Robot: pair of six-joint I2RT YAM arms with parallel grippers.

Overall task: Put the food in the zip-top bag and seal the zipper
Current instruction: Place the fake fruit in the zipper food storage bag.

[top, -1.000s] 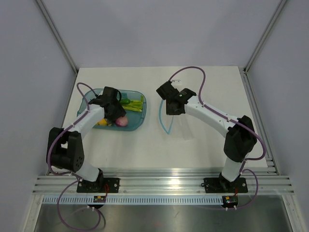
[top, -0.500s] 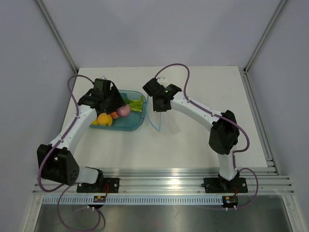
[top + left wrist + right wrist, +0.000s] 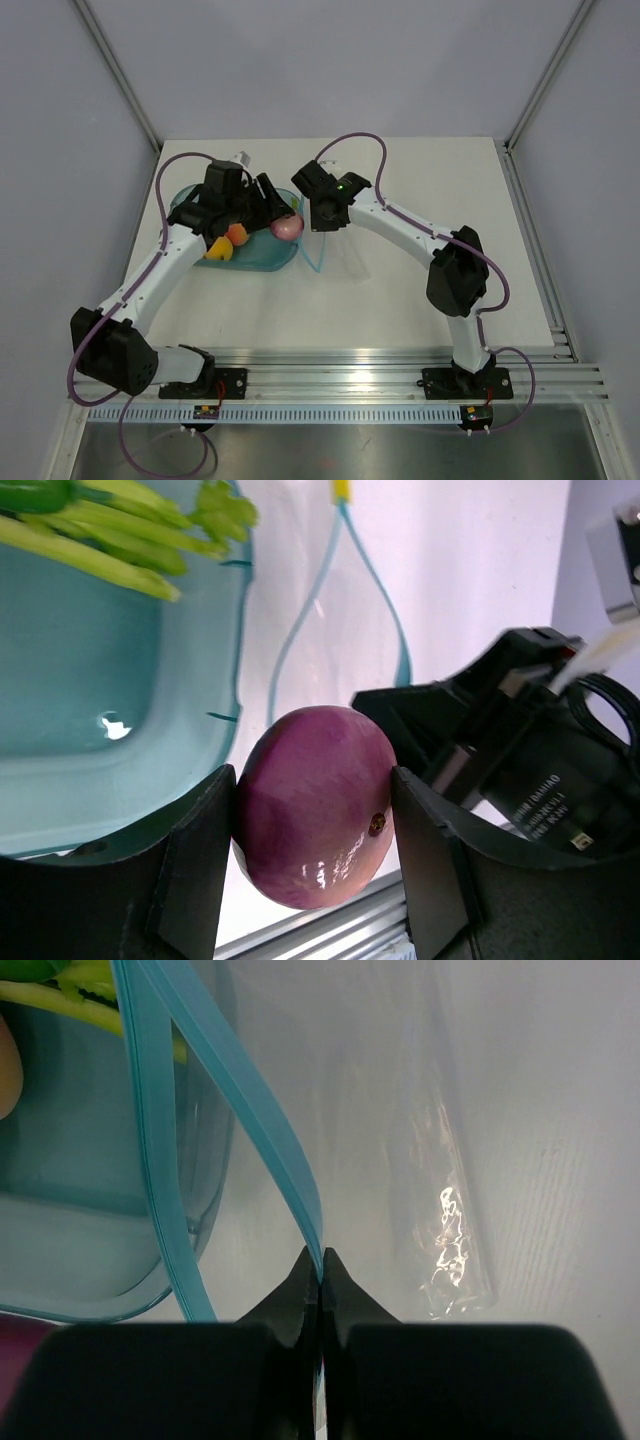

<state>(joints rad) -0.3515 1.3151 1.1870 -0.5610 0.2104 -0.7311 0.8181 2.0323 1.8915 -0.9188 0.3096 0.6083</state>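
A pink-purple piece of food [image 3: 315,805] sits clamped between the fingers of my left gripper [image 3: 287,227], held above the tray's right rim. The clear zip-top bag [image 3: 345,255] lies just right of it. My right gripper [image 3: 320,1260] is shut on one strip of the light-blue zipper [image 3: 270,1130] and holds it up. The other strip [image 3: 150,1160] hangs apart, so the bag's mouth [image 3: 330,590] gapes. An orange piece [image 3: 237,234] and a yellow piece [image 3: 218,250] stay in the tray, with green stalks [image 3: 100,540] at its far end.
The teal translucent tray [image 3: 255,262] stands left of the bag, its right rim almost against the bag's mouth. The two wrists are close together over that gap. White tabletop [image 3: 420,300] lies to the right and in front.
My left gripper has lifted the pink-purple piece out of the tray and carried it right, towards the bag. My right gripper has swung left with the zipper strip in it.
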